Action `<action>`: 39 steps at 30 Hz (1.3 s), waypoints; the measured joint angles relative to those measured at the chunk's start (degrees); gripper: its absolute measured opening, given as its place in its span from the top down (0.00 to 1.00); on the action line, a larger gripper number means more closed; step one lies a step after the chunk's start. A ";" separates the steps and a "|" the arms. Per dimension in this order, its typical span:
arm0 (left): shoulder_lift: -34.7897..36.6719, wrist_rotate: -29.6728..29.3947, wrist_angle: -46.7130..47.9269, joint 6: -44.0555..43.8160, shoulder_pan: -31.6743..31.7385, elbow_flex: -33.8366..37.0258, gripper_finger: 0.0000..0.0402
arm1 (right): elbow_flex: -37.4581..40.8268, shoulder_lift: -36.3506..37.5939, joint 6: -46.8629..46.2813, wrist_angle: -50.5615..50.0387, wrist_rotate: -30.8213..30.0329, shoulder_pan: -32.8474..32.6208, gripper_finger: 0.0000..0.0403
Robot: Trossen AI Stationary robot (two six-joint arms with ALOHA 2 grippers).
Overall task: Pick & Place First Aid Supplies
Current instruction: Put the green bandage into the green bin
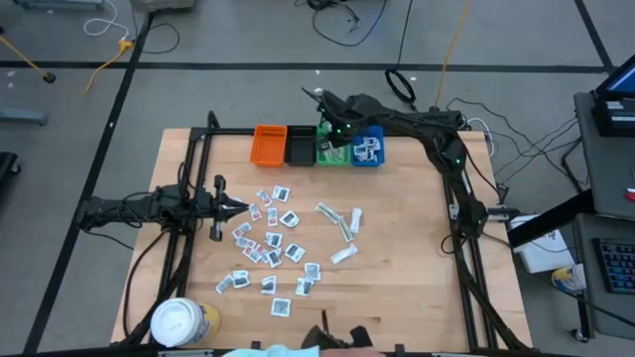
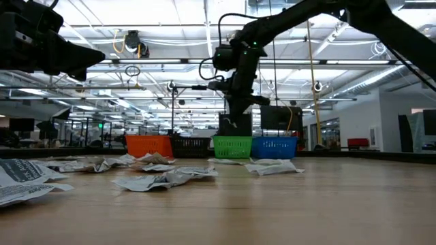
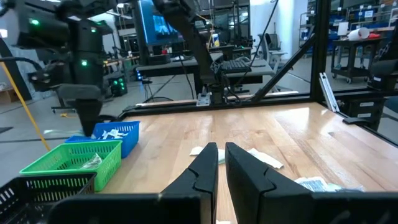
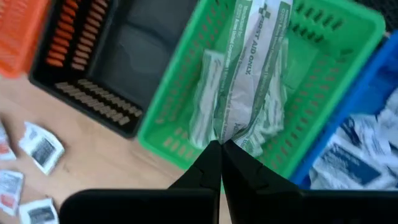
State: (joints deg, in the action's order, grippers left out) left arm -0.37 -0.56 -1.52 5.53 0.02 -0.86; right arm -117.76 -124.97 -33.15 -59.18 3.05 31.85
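Right gripper (image 4: 219,147) is positioned over the green bin (image 4: 168,134), fingers pressed together on the end of a pale green-white strip wrapper (image 4: 249,74), which extends from the fingertips above the bin's interior. Further wrappers lie inside that bin. White sachets (image 1: 270,248) are scattered on the table (image 1: 417,288). Left gripper (image 1: 238,206) hovers beside the scatter, fingers nearly together, holding nothing.

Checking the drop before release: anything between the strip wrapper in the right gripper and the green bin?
Nothing visible. The right gripper is shut on a pale green-white strip wrapper hanging directly over the green bin, whose top is open. Only wrappers already dropped in lie below it.
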 joint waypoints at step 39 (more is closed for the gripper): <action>-0.01 0.50 0.04 0.01 -0.01 -0.02 0.91 | -0.61 0.31 44.87 -5.28 3.23 -1.19 0.54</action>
State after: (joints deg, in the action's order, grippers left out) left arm -0.38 -0.05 -1.48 5.54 0.01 -0.88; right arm -118.37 -124.66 11.73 -64.46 6.28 30.66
